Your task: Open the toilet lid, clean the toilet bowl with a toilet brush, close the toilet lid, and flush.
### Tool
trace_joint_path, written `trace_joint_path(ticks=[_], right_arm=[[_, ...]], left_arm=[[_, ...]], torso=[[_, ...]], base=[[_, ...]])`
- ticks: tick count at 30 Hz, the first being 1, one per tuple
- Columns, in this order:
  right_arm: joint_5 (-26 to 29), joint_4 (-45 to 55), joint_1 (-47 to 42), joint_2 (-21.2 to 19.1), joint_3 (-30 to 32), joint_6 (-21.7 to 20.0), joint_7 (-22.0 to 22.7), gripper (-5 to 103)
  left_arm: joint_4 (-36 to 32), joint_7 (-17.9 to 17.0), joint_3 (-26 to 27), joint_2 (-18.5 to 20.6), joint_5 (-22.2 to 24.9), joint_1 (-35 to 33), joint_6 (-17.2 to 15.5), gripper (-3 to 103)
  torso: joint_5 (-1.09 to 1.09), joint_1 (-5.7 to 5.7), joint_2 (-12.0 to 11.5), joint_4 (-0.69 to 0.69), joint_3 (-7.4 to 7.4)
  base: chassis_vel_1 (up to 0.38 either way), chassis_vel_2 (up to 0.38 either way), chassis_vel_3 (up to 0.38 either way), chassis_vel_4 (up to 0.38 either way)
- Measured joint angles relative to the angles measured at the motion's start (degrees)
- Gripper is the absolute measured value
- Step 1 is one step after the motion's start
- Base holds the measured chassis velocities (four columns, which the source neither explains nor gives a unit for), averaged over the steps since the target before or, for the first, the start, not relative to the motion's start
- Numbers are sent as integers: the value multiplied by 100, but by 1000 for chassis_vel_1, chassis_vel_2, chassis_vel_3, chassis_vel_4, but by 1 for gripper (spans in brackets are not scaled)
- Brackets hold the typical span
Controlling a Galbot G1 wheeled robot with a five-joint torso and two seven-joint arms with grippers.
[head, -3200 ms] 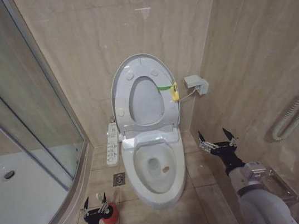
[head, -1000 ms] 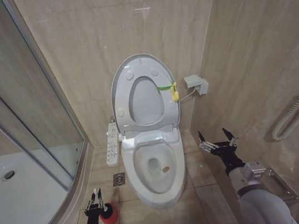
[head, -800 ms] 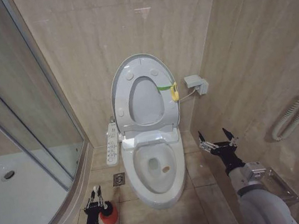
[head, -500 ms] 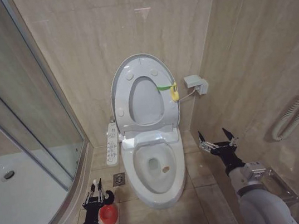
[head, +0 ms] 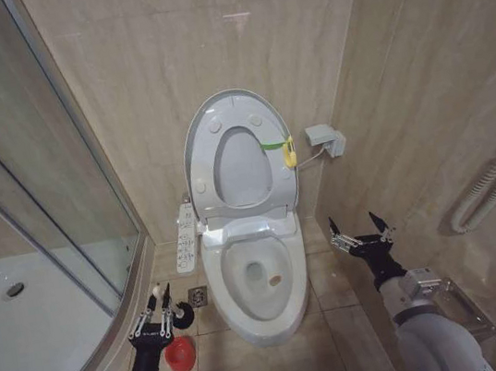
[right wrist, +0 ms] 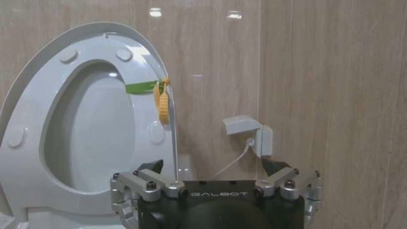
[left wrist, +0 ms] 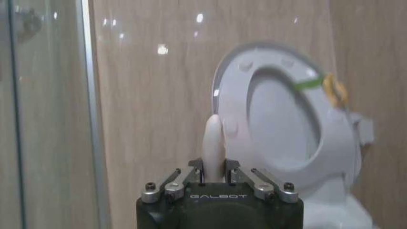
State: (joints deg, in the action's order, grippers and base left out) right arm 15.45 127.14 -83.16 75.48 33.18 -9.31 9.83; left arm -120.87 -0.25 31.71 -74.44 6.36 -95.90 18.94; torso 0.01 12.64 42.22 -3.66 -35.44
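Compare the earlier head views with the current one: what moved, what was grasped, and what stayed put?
The left tool closed on the toilet brush and lifted it up out of the red cup holder, its dark head now hanging beside the toilet bowl. The holder, the raised toilet lid and the open right tool stayed as they were.

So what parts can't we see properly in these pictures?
- Toilet brush: in the left wrist view the left gripper hides all but the handle tip.
- Red cup holder: in the head view the left arm partly covers it.
- Toilet bowl: the brown spot inside is too small to identify.
- Right gripper: its jaws stand open, idle beside the bowl.
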Motion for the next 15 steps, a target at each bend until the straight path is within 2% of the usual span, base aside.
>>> trace_joint_path(ticks=[5, 9, 15], right_arm=[[0, 0, 0, 0, 0, 0, 0, 100], [0, 0, 0, 0, 0, 0, 0, 100], [0, 0, 0, 0, 0, 0, 0, 100]], left_arm=[[-476, 4, -59, 95, 51, -57, -43, 21], [-943, 136, -243, 230, 283, 74, -90, 21], [-980, 291, -316, 525, 585, 412, -146, 21]], torso=[[0, 0, -1, 0, 0], [0, 0, -1, -1, 0], [-1, -1, -1, 0, 0]], base=[[0, 0, 0, 0], [0, 0, 0, 0], [0, 0, 0, 0]])
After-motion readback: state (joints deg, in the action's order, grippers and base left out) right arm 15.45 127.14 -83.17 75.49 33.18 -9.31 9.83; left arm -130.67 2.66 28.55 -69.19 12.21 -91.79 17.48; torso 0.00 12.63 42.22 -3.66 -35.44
